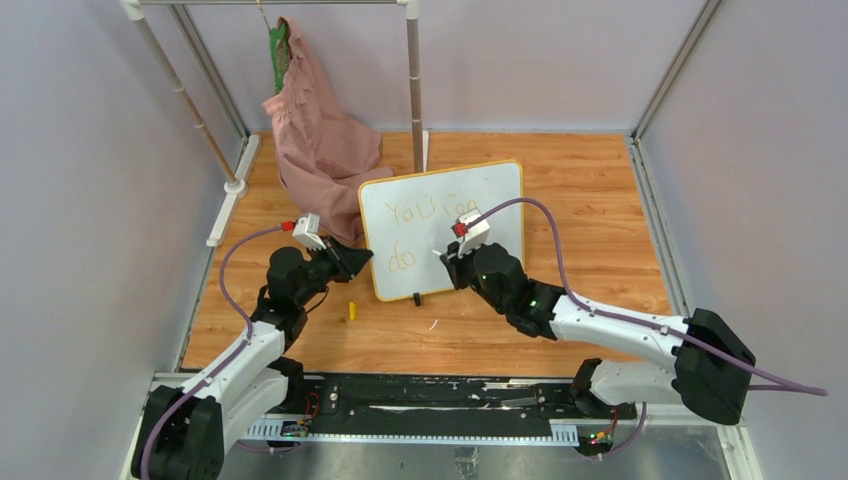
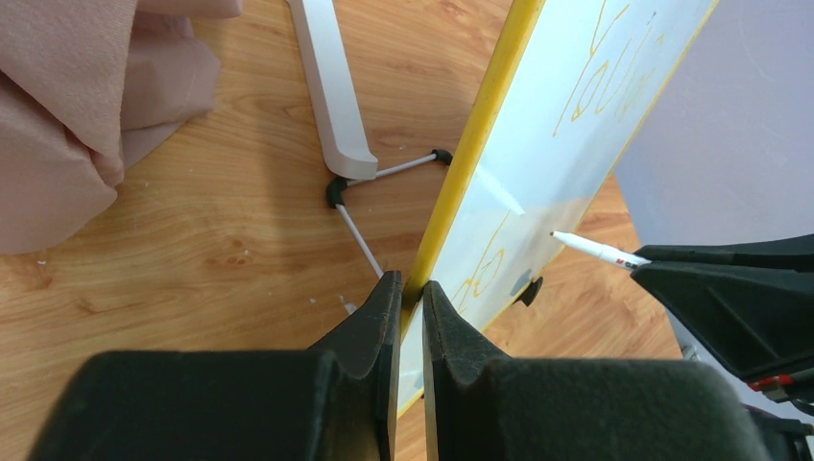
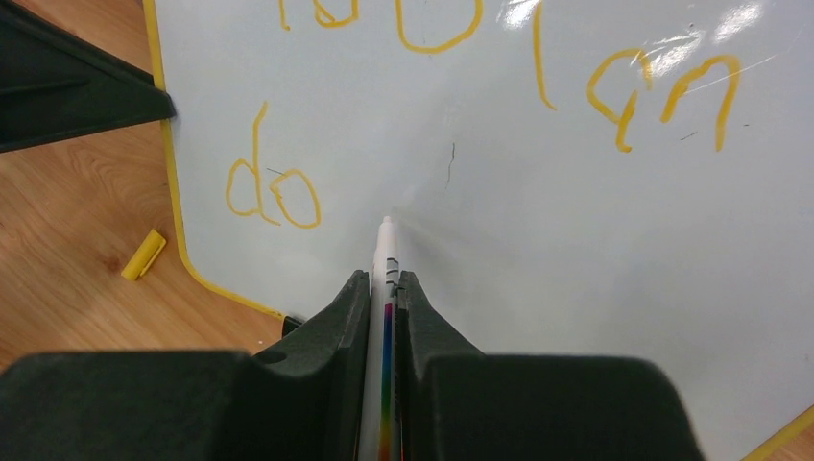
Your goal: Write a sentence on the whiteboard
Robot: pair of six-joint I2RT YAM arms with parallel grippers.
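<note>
The whiteboard (image 1: 500, 200) stands upright on the wooden floor, yellow-framed. The sentence on it (image 1: 415, 212) reads "You can" above and "do" below in orange-yellow, and shows in the right wrist view (image 3: 274, 192). My left gripper (image 1: 368, 262) is shut on the board's left frame edge (image 2: 480, 125), one finger on each side (image 2: 411, 288). My right gripper (image 1: 450, 262) is shut on a white marker (image 3: 387, 245), which points at the bare board (image 3: 538, 230) just right of "do". In the left wrist view the marker tip (image 2: 557, 234) sits a little off the surface.
A yellow marker cap (image 1: 352, 311) lies on the floor below the board's left corner, also in the right wrist view (image 3: 143, 255). A pink cloth (image 1: 315, 130) hangs from a white rack (image 1: 415, 80) behind the board. The rack's foot (image 2: 331, 96) lies behind the board's wire stand.
</note>
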